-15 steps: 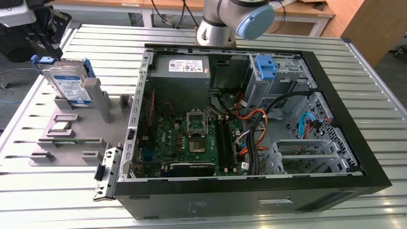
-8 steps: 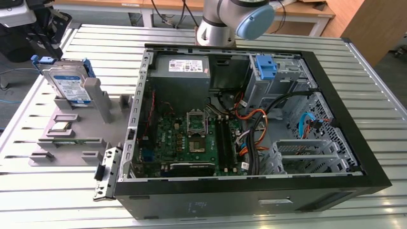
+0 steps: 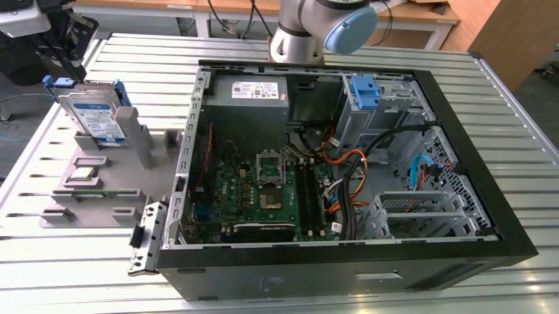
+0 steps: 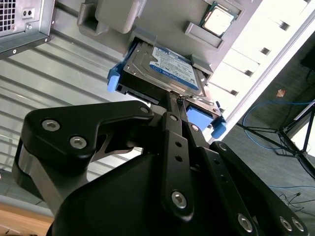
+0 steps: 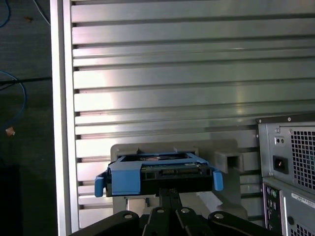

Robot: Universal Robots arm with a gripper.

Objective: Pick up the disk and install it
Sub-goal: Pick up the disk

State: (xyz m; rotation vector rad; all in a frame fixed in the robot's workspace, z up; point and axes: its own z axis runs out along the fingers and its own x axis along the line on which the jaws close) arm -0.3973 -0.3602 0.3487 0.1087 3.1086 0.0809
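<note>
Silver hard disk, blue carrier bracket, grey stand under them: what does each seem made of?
Silver hard disk: likely metal casing, dull sheen, paper-like label. Blue carrier bracket: probably matte moulded plastic, uniform colour. Grey stand: seemingly matte plastic, flat even grey, no shine.

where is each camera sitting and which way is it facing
Exterior view: off the arm, up high, looking down on the slatted table, the open computer case and the disk upright in its grey stand; the arm shows.
Second wrist view: on the arm, looking along the gripper at the disk's labelled face.
First wrist view: on the arm, looking past the gripper at the disk's blue-framed edge.
Shared: both wrist views show the gripper right at the disk.
</note>
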